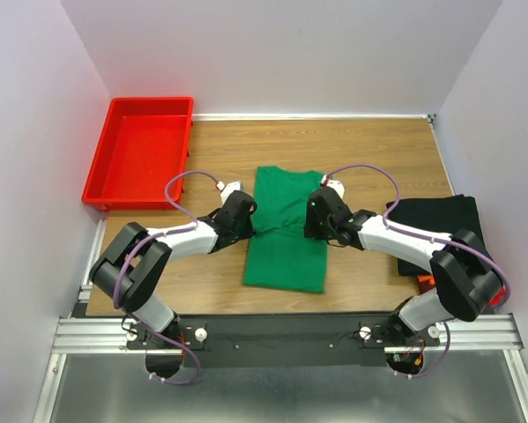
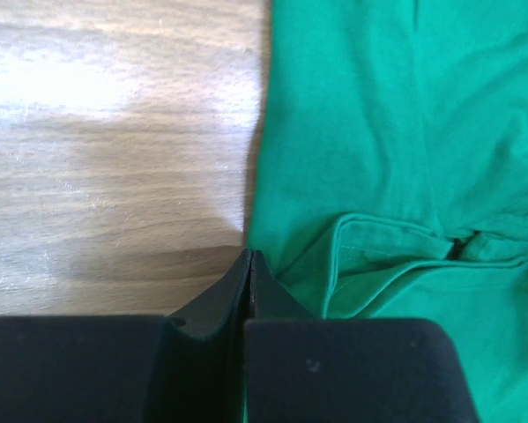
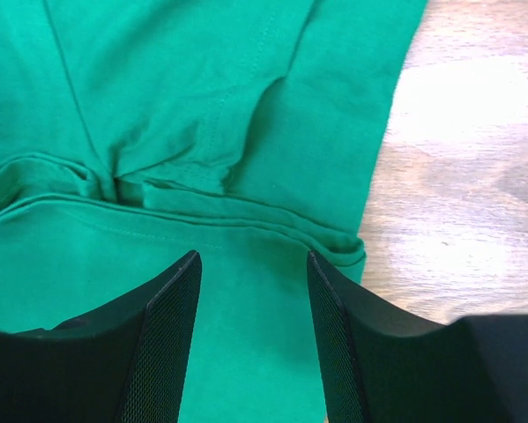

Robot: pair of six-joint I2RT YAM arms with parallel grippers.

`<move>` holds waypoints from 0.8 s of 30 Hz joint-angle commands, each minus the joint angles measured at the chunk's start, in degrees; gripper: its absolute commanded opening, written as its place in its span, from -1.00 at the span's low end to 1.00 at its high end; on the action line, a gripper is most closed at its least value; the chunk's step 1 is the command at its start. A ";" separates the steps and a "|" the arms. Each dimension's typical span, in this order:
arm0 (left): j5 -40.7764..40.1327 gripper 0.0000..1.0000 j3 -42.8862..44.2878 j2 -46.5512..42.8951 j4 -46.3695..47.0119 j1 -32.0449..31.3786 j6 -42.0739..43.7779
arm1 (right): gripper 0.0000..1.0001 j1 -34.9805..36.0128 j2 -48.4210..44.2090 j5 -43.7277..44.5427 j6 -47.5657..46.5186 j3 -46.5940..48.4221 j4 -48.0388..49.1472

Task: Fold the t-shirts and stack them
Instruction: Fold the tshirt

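Centre frame, the green t-shirt (image 1: 286, 251) lies flat on the counter (image 1: 378, 150). The left fingers (image 2: 224, 295) are pressed together at its left edge; whether they pinch cloth I cannot tell. The right fingers (image 3: 171, 317) stand apart over the right-hand fold, likely to lift it. A black t-shirt (image 1: 444, 220) lies folded at right, and a red tray (image 1: 149, 101) sits upper left.

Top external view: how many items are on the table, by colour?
Green t-shirt: 1
Black folded cloth: 1 pile
Red tray: 1
Total: 3 plainly visible. An orange-red scrap at the black pile's edge is too hidden to count.
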 commanded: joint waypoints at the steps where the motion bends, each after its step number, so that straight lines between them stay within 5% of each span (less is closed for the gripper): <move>1: -0.80 -0.86 -0.71 -3.47 1.21 0.06 0.84 | 0.16 -0.39 -0.09 3.43 0.97 -1.28 -1.86; 8: -3.72 -0.81 -0.98 -10.77 -4.16 0.15 2.69 | 0.15 -0.39 -2.89 3.43 1.06 -2.50 -2.39; 15: 1.91 -0.84 -0.01 -13.95 -5.04 -2.66 6.73 | 0.06 -0.48 -4.57 4.22 2.37 -3.21 -3.80; 24: 3.93 -0.99 5.08 -5.52 -5.57 -7.85 7.52 | -0.39 -0.39 -4.48 3.87 3.08 -3.12 -4.85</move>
